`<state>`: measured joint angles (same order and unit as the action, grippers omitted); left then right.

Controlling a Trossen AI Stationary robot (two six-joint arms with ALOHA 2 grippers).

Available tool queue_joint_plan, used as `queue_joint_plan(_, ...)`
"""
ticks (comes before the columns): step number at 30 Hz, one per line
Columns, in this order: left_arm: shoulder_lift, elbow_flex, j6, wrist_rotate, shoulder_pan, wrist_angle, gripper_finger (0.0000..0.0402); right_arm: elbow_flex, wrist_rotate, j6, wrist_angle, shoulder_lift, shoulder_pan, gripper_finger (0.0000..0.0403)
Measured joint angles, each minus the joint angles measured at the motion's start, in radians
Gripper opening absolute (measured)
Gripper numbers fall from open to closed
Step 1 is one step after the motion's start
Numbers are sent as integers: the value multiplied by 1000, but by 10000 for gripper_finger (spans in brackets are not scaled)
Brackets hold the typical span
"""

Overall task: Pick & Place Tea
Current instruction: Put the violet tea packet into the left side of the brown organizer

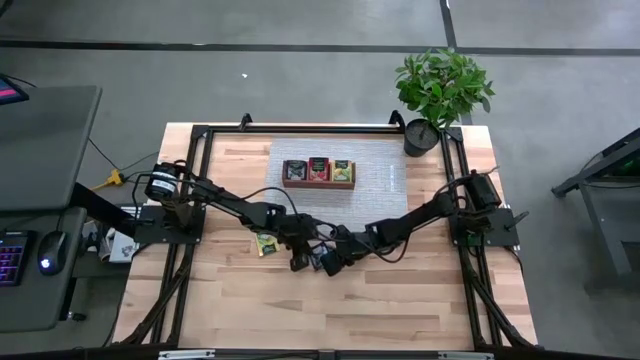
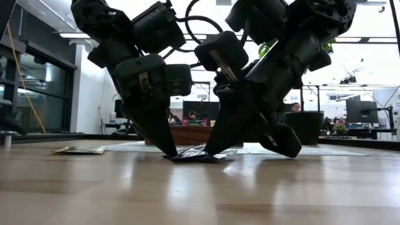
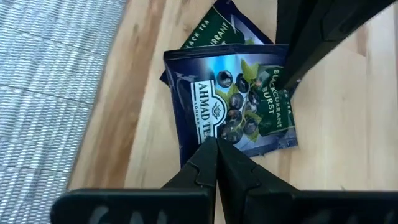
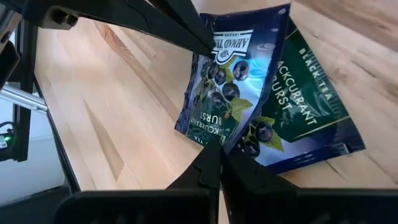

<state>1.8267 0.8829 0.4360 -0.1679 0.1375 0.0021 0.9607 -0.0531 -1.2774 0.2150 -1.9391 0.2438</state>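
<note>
Potted plant [image 1: 441, 90] at the table's [image 1: 400, 300] far corner, grey woven mat [image 1: 385, 178], keyboard [image 1: 12, 258], mouse [image 1: 44, 265]

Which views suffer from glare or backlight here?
Low view: bright windows behind leave both arms near-silhouettes over the dark tea packets. Left wrist view: sheen on the top packet's foil. Right wrist view: similar glare on it. High view: evenly lit.

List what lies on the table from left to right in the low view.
Flat tea packet → left gripper → dark tea packets → right gripper → black plant pot.
</note>
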Motion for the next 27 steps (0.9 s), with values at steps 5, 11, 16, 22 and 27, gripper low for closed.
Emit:
queue_joint_plan(5, -20, -1, -20, -7, 0, -9, 1, 0, 4, 10, 4, 1, 5, 1)
queue_joint_plan(11, -77, -5, -51, 18, 0, -66, 1, 0, -2, 24, 11, 2, 6, 1)
queue_joint_plan(16, -133, -4, -73, 44, 0, -154, 1, 0, -7, 50, 20, 6, 6, 0)
queue_joint_plan(22, -194, -4, -73, 86, 0, -242, 1, 1, -6, 146, -31, 105, 6, 0)
queue_joint_plan(27, -255, -3, -93, 110, -1, -266, 1, 1, -12, 253, -185, 244, -10, 0)
